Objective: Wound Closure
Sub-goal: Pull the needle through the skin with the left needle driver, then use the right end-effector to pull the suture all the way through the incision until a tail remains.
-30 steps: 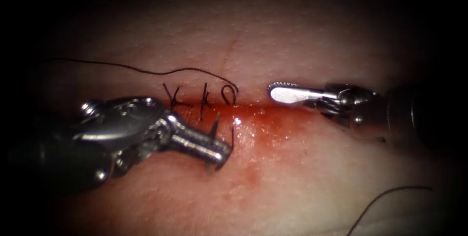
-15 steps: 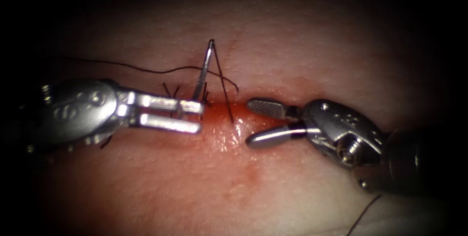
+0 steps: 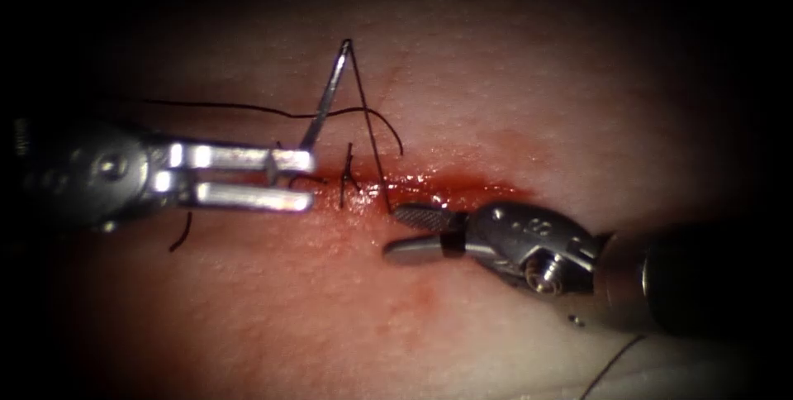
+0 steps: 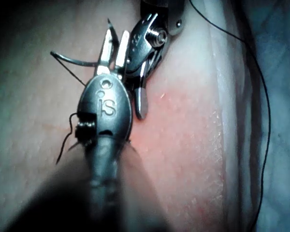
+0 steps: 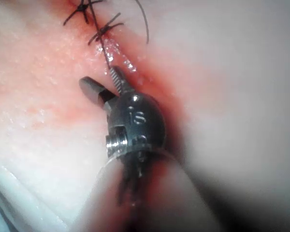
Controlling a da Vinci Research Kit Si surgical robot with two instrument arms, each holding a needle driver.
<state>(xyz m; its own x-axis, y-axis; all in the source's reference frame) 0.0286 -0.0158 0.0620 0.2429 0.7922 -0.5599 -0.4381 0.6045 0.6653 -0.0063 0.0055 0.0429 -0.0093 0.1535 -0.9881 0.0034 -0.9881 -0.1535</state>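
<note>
My left tool (image 3: 311, 178) comes in from the left and is shut on the curved needle (image 3: 329, 98) near its lower end. The needle stands free above the tissue (image 3: 496, 78), slanting up and away from the cut (image 3: 462, 185). From the needle's top end, thread (image 3: 368, 119) runs straight down into the cut. My right tool (image 3: 391, 231) lies just right of that spot, on the near edge of the cut, open and holding nothing. The left wrist view has the needle (image 4: 77, 60) curving sideways out of the left jaws (image 4: 117, 36). In the right wrist view the right tool (image 5: 97, 76) stands open beside the thread (image 5: 108, 57).
A tied stitch (image 3: 347, 175) crosses the cut near the left tool's tips. A slack thread tail (image 3: 206, 107) trails off to the left and loops (image 3: 388, 131) above the cut. Red fluid (image 3: 429, 181) wets the cut. More thread (image 3: 611, 367) lies at the bottom right.
The left tool has lifted the needle from the cut's near side, then moved left, drawing thread up. The right tool came down and left to the thread, its jaws now open.
</note>
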